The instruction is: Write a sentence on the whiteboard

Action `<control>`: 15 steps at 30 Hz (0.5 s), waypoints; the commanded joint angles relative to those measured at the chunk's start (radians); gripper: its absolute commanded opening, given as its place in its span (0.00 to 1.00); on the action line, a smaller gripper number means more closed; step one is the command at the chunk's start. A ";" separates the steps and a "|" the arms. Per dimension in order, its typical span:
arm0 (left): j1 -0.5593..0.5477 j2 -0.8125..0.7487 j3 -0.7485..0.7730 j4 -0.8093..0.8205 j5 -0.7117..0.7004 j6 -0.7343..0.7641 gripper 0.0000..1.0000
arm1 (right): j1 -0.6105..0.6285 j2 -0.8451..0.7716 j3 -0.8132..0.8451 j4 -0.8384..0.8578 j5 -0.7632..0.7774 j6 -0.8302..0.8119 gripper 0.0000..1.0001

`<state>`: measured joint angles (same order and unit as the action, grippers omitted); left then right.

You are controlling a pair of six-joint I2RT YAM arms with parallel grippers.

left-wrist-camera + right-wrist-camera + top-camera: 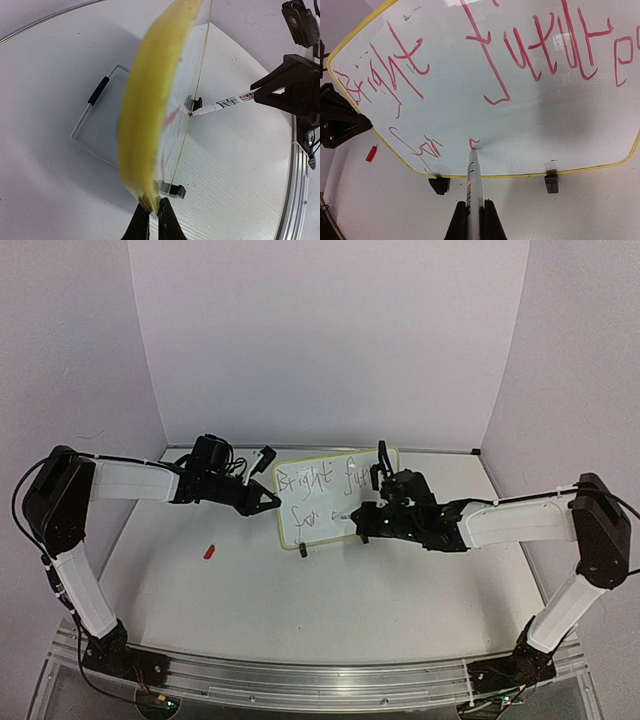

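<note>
The whiteboard (325,502) stands upright on the table, white with a pale yellow rim (150,100) and black clip feet (439,184). The sentence (540,47) is in red strokes: "Bright future" on the upper line, then "for" and a short fresh hook below. My left gripper (275,502) is shut on the board's left edge, its tips (154,215) pinching the rim. My right gripper (474,212) is shut on a white marker (474,175), also seen in the left wrist view (225,104). The marker's tip touches the board at the hook (472,145).
A small red cap (209,552) lies on the table left of the board, also in the right wrist view (371,153). The board's wire stand (95,115) rests on the table behind it. White walls enclose the back and sides.
</note>
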<state>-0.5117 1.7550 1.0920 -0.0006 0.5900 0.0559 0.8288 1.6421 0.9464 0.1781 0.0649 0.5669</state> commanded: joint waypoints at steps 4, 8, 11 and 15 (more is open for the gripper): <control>0.009 -0.003 0.026 -0.050 -0.088 0.040 0.00 | -0.006 0.006 0.006 -0.008 0.049 0.000 0.00; 0.009 -0.005 0.026 -0.049 -0.089 0.039 0.00 | -0.006 -0.004 0.029 -0.012 0.067 -0.016 0.00; 0.008 -0.005 0.025 -0.050 -0.090 0.039 0.00 | -0.006 -0.018 0.045 -0.012 0.076 -0.028 0.00; 0.008 -0.005 0.026 -0.050 -0.089 0.039 0.00 | -0.006 -0.040 0.056 -0.012 0.086 -0.038 0.00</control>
<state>-0.5117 1.7550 1.0920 -0.0009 0.5900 0.0559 0.8288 1.6424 0.9524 0.1554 0.0943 0.5500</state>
